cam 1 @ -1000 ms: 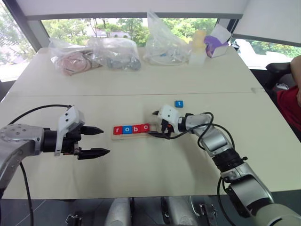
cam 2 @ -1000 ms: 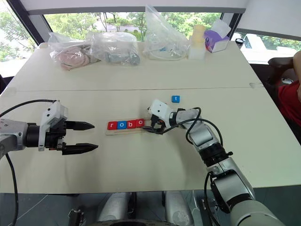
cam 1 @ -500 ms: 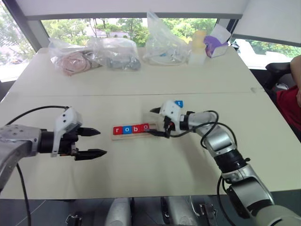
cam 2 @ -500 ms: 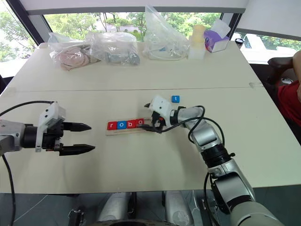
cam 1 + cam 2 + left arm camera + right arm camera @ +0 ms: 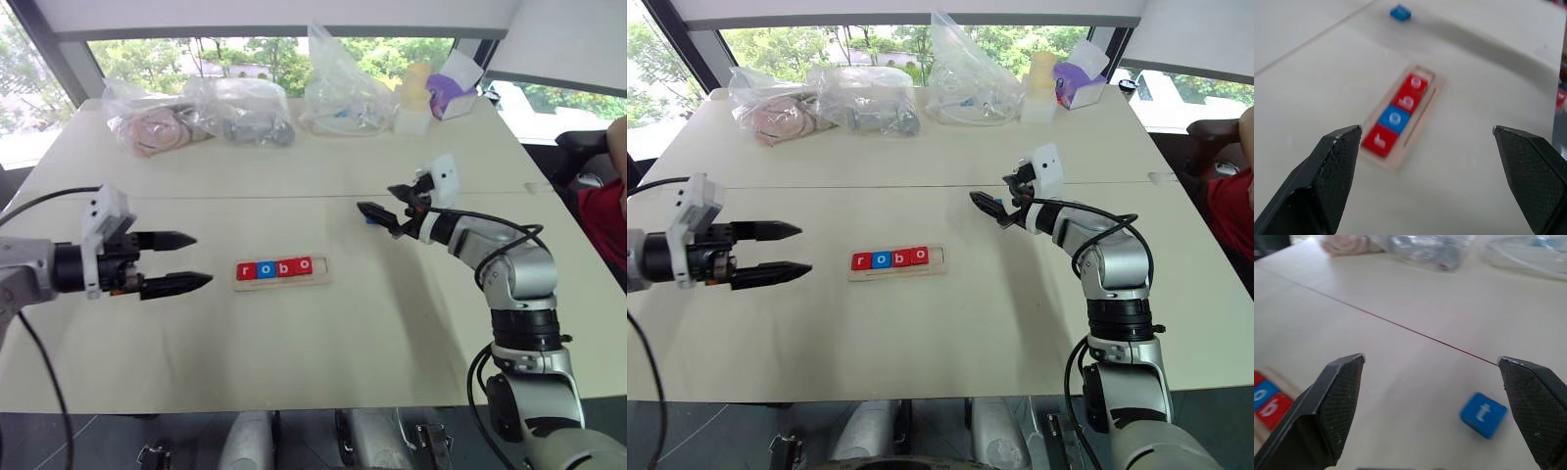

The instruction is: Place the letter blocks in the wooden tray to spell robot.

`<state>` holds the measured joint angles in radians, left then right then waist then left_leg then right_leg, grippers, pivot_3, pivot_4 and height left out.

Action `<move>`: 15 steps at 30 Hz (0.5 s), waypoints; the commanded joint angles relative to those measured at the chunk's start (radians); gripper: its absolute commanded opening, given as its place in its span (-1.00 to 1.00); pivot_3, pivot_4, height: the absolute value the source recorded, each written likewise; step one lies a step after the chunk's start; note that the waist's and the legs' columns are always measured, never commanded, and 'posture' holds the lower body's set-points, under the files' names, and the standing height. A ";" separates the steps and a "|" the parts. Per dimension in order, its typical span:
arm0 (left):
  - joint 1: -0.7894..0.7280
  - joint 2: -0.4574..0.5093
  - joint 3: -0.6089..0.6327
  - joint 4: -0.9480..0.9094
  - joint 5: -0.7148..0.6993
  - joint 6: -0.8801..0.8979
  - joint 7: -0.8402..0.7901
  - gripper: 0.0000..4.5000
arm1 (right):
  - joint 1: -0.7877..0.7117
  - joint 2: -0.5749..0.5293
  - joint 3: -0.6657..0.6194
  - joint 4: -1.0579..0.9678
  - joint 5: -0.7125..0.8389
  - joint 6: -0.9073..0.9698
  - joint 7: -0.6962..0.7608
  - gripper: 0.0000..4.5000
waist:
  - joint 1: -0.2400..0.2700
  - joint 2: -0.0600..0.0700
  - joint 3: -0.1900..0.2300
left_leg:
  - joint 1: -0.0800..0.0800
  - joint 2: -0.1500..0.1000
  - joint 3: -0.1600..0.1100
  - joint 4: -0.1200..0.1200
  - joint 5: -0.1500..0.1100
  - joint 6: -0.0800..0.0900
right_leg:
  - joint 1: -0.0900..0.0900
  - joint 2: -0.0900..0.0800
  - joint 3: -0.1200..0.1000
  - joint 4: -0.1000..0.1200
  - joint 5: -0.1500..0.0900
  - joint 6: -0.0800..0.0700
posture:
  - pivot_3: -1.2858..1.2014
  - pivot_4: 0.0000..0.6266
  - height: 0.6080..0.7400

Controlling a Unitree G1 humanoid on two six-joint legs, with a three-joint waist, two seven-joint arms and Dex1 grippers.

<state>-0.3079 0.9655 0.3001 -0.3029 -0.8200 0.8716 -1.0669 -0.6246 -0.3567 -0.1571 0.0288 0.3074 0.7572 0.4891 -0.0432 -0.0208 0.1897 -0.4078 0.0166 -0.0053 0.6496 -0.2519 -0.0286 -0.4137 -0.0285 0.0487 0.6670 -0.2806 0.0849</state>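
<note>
The wooden tray (image 5: 321,271) lies mid-table with letter blocks r (image 5: 245,271), o (image 5: 263,269), b (image 5: 283,267) and o (image 5: 303,264) in a row from its left end. The slot at its right end is bare wood. A blue t block (image 5: 1483,414) lies loose on the table to the tray's far right. My right gripper (image 5: 387,204) hovers open just above and near this block, partly covering it in the head views. Left of the tray, my left gripper (image 5: 201,259) is open and empty, pointing toward it.
Clear plastic bags (image 5: 245,110) with items, a pale bottle (image 5: 413,93) and a purple-and-white box (image 5: 451,83) line the table's far edge. A person in red (image 5: 605,220) sits off the right side. A seam (image 5: 245,198) crosses the table.
My right gripper has left the tray's right end, risen, rolled and swung right to the blue t block. My left gripper has lifted a little, still open.
</note>
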 commanded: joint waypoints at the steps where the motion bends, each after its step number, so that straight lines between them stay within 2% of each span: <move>1: -0.084 -0.076 -0.036 -0.032 -0.069 0.039 0.072 1.00 | -0.018 0.046 -0.034 0.058 -0.033 -0.052 -0.128 0.99 | -0.002 0.000 0.000 | 0.000 0.000 0.000 0.000 0.000 0.000 | 0.000 0.000 0.000 0.000 0.001 0.001 | 0.03 -0.52 0.92; 8: -0.145 -0.116 -0.106 -0.016 0.002 -0.010 0.109 1.00 | -0.008 0.130 0.032 0.123 -0.157 -0.073 -0.337 0.99 | -0.004 0.000 0.000 | 0.000 0.000 0.001 -0.001 0.000 0.000 | -0.002 0.001 0.002 0.000 0.001 0.001 | 0.03 -0.52 0.92; 15: -0.122 -0.114 -0.140 -0.032 0.038 -0.033 0.104 1.00 | 0.003 0.212 0.082 0.212 -0.195 -0.173 -0.381 0.99 | -0.002 0.000 0.000 | 0.000 0.000 0.001 -0.001 0.000 -0.001 | -0.002 0.001 0.002 0.000 0.001 0.001 | 0.03 -0.52 0.92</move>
<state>-0.4382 0.8399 0.1689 -0.3115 -0.8015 0.8629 -0.9566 -0.6178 -0.1485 -0.0804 0.2447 0.1257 0.6214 0.1186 -0.0455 -0.0207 0.1896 -0.4083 0.0162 -0.0039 0.6487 -0.2515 -0.0292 -0.4152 -0.0279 0.0506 0.6669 -0.2798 0.0860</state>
